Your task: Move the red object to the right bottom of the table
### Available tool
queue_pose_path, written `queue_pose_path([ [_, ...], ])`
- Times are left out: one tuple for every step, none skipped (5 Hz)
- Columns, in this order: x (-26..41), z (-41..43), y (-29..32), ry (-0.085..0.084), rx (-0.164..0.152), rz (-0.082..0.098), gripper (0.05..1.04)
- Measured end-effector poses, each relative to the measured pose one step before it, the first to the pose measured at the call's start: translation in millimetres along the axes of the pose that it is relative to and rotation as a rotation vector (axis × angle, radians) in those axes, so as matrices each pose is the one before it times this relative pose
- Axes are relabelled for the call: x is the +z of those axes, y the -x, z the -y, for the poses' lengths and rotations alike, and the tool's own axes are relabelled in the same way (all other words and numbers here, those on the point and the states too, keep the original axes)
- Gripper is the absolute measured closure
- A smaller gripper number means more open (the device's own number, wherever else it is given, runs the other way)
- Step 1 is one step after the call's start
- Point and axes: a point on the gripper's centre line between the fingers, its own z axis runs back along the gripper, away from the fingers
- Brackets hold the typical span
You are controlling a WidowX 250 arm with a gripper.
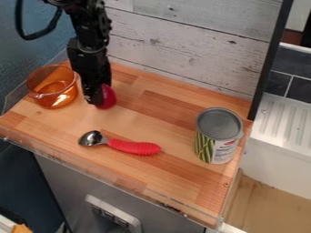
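The black gripper [97, 98] hangs down over the left back part of the wooden table, low against a rounded red object [107, 97]. The red object shows at the gripper's right side, and its left part is hidden behind the gripper. Whether it is held cannot be made out. Toward the front of the table [173, 175] lies a metal scoop with a red ribbed handle [135, 147], its bowl pointing left.
Just left of the gripper stands a transparent orange bowl [56, 98]. A can with a grey lid [217, 136] is upright near the table's right edge. White wood panelling rises behind, and a low clear rim runs along the front edge.
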Motion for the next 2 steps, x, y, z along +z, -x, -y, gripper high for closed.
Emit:
queue_pose_path([
  [31.64, 2.38, -0.53, 0.0615, 0.0258, -0.0144, 0.366],
  [29.72, -2.23, 5.80, 0.0574, 0.0026, -0.0140, 0.366],
])
